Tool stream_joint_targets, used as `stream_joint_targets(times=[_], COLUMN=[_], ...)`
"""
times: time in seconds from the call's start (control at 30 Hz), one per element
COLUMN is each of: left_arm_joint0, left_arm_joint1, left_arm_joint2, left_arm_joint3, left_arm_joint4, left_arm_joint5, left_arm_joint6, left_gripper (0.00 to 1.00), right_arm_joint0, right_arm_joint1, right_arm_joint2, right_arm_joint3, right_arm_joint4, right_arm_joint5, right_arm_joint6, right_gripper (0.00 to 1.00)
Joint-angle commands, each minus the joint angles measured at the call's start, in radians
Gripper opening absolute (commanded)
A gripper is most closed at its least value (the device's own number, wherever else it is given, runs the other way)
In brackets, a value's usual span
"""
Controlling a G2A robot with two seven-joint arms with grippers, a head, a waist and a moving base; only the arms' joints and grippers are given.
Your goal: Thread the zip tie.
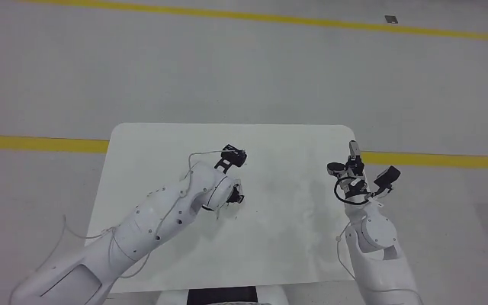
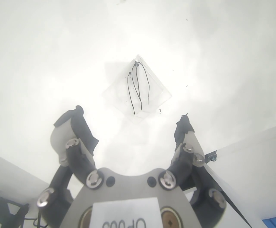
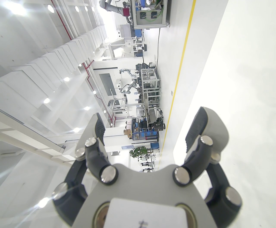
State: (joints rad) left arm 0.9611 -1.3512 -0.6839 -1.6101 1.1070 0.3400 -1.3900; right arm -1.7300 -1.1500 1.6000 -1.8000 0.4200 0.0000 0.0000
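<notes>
Lying on clear tray (image 2: pixel 160 93): seemingly four zip ties (image 2: pixel 138 88); left pincer (image 2: pixel 131 114), right pincer (image 3: pixel 149 114) both wide, empty.

A robotics lab or factory hall: yellow floor line (image 3: pixel 179 71), equipment racks (image 3: pixel 151 13), distant robot arms (image 3: pixel 129 81), ceiling lights (image 3: pixel 46 100).

You have what look like 4 black zip ties (image 2: pixel 138 86) on a clear sheet (image 2: pixel 161 92) against the white surface (image 2: pixel 64 54). Your left tool (image 2: pixel 127 117) and right tool (image 3: pixel 148 117) are grey with black pads (image 2: pixel 86 133). Yellow stripes (image 1: pixel 229 13) cross the pale grey floor (image 1: pixel 229 69).
</notes>
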Motion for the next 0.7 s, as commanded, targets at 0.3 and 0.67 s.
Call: stream_joint_targets(times=[0.3,0.67], left_arm_joint0=[0.002,-0.008], left_arm_joint1=[-0.007,-0.071], left_arm_joint2=[0.002,-0.033], left_arm_joint3=[0.016,0.102], left_arm_joint4=[-0.021,-0.044], left_arm_joint5=[0.000,0.000], left_arm_joint6=[0.016,0.000], left_gripper=[1.00,1.00], right_arm_joint0=[0.000,0.000], right_arm_joint1=[0.000,0.000], right_arm_joint2=[0.000,0.000], right_arm_joint3=[0.000,0.000], right_arm_joint4=[0.000,0.000], right_arm_joint5=[0.000,0.000], right_arm_joint6=[0.000,0.000], right_gripper=[1.00,1.00])
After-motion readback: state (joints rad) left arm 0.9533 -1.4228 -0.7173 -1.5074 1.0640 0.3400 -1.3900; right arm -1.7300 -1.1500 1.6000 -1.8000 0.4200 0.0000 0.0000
